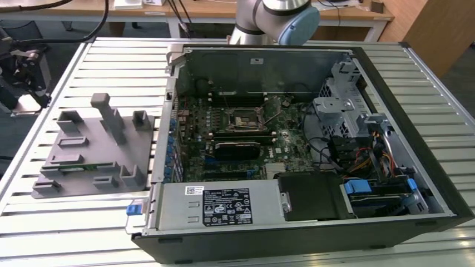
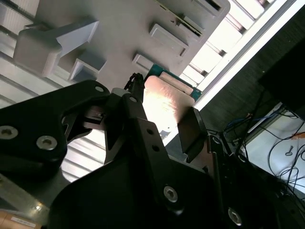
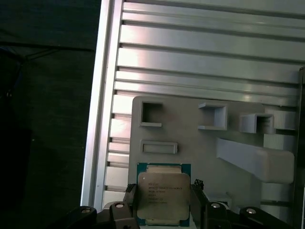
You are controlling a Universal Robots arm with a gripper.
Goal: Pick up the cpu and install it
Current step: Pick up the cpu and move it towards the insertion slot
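**CPU clamped above tray**

In the first wrist view, the gripper [image 3: 164, 206] closes narrowly on the cpu [image 3: 163, 191], holding its opposite edges above the grey tray [image 1: 83, 156]. In the exterior view, the tray lies at 9 o'clock from the socket [image 1: 245, 118]. Carry the chip level, with light grip force.

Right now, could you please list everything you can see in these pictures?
cpu: one, silvery top with green edge, above the tray in both wrist views.
tray: one, grey, with raised holders, on the table at the exterior view's left.
memory stick: one, green, lying in the tray.
computer case: one, black, open, beside the tray.
motherboard: one, green, inside the case.
socket: one, black frame, mid-motherboard.
metal box: one, grey, labelled, at the case's near edge.
table: one, silver, slatted.
arm: one, grey with a blue cap, behind the case.
hand: one, black, closed on the cpu.
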